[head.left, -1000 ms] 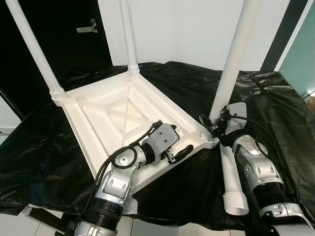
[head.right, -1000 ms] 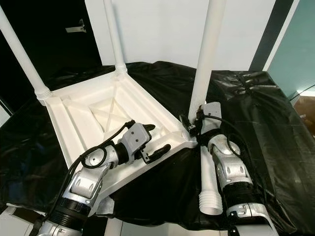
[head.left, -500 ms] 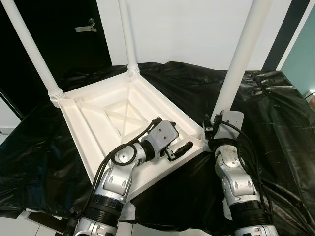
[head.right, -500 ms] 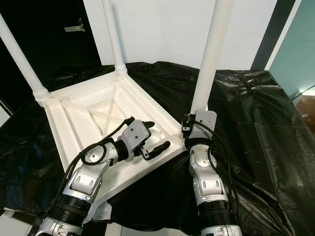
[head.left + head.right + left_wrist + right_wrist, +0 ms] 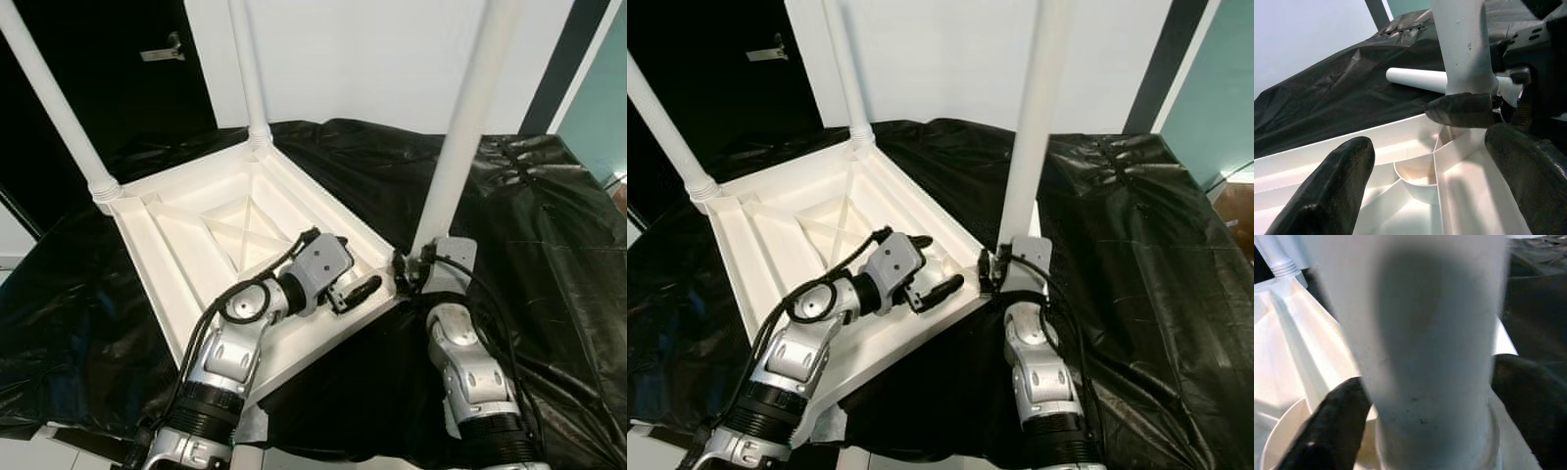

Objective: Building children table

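White plastic children's tabletop lies upside down so legs go in; right gripper pinches the white tubular leg upright in the corner socket; spread left gripper hovers empty over the tabletop beside it.

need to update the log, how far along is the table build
Done: two legs stand in the far corners of the upturned tabletop. In hand: the right claw grips a third leg at its corner socket, while the left claw is open and empty. Left: the last leg, lying on the black sheet.

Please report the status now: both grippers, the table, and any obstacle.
Right gripper shut on third leg at its corner socket. Left gripper open, over upturned tabletop rim. Spare leg lying on black sheet.
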### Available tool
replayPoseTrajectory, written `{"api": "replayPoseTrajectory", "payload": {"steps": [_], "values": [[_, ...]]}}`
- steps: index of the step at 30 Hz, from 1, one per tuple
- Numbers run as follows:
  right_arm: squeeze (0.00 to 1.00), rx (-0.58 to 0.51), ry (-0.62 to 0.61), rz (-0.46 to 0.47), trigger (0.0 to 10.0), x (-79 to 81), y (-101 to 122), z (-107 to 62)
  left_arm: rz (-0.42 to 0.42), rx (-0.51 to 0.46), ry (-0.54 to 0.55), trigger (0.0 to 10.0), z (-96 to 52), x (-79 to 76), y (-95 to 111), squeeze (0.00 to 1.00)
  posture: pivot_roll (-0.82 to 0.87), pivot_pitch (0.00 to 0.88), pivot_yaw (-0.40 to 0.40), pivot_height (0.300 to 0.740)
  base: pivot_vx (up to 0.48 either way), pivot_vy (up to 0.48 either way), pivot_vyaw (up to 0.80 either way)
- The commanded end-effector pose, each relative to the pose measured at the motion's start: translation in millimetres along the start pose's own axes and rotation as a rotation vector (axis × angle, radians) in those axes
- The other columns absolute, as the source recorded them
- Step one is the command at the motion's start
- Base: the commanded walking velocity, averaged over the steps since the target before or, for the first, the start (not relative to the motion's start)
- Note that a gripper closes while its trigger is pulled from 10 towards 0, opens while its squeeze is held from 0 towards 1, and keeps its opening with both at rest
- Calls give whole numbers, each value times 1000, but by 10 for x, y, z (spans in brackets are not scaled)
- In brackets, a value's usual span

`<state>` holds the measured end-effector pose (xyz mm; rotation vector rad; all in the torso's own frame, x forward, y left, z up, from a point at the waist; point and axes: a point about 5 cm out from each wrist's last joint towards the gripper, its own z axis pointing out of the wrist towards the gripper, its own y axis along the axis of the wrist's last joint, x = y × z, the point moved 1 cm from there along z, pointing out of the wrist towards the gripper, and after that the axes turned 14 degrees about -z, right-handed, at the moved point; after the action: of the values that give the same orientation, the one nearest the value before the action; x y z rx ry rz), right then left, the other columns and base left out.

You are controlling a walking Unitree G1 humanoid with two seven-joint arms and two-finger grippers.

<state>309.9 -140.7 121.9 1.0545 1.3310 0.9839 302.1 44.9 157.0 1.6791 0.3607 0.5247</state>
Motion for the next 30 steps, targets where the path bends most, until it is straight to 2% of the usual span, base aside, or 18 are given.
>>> {"api": "replayPoseTrajectory", "payload": {"steps": [1, 2, 4, 5, 6, 7, 8, 9, 10, 13, 15, 21, 23, 25, 26, 29, 30], "values": [[1000, -34, 94, 32, 10000, 7, 35, -44, -8, -20, 120, 10000, -17, 81, -18, 0, -45, 0, 17, 740, 0, 0, 0], [1000, -34, 94, 32, 10000, 7, 35, -44, -8, -20, 120, 10000, -17, 81, -18, 0, -45, 0, 17, 740, 0, 0, 0], [1000, -106, 211, 12, 10000, -136, 74, -97, -6, -21, 118, 10000, -24, 86, -11, 0, -49, 0, 16, 740, 0, 0, 0], [1000, -106, 211, 12, 10000, -136, 74, -97, -6, -21, 118, 10000, -24, 86, -11, 0, -49, 0, 16, 740, 0, 0, 0], [1000, -124, 248, -6, 10000, -244, 69, -97, -6, -21, 117, 10000, -24, 89, -10, 0, -53, 0, 16, 740, 0, 0, 0], [1000, -124, 248, -6, 10000, -244, 69, -97, -6, -21, 117, 10000, -24, 89, -10, 0, -53, 0, 16, 740, 0, 0, 0], [1000, -139, 273, -30, 10000, -330, 67, -93, -7, -21, 116, 10000, -24, 91, -10, 0, -53, 0, 16, 740, 0, 0, 0], [1000, -139, 273, -30, 10000, -330, 67, -93, -7, -21, 116, 10000, -24, 91, -10, 0, -53, 0, 16, 740, 0, 0, 0], [0, -176, 362, -65, 10000, -493, 87, -68, -6, -21, 114, 10000, -16, 89, -7, 0, -52, 0, 12, 740, 0, 0, 0], [0, -187, 392, -80, 10000, -533, 94, -58, -6, -20, 113, 10000, -12, 89, -6, 0, -52, 0, 11, 740, 0, 0, 0], [0, -195, 462, -115, 10000, -595, 106, -6, -5, -18, 112, 10000, -7, 88, -3, 0, -49, 0, 11, 740, 0, 0, 0], [0, -207, 569, -150, 10000, -624, 144, 60, -3, -14, 106, 10000, -8, 82, -8, 0, -46, 0, 12, 740, 0, 0, 0], [0, -199, 667, -176, 10000, -570, 155, 140, 0, -13, 99, 10000, -2, 80, -4, 0, -47, 0, 15, 740, 0, 0, 0], [0, -197, 704, -190, 10000, -545, 160, 180, 1, -12, 97, 10000, 2, 81, -1, 0, -47, 0, 15, 740, 0, 0, 0], [0, -198, 760, -230, 10000, -488, 185, 254, 4, -15, 95, 10000, 12, 87, 13, 0, -46, 0, 14, 740, 0, 0, 0], [0, -195, 779, -238, 10000, -463, 192, 288, 6, -16, 95, 10000, 17, 91, 20, 0, -44, 0, 13, 740, 0, 0, 0], [0, -192, 792, -246, 4863, -441, 192, 319, 7, -18, 96, 10000, 20, 96, 28, 0, -39, 0, 8, 740, 0, 0, 0]]}}
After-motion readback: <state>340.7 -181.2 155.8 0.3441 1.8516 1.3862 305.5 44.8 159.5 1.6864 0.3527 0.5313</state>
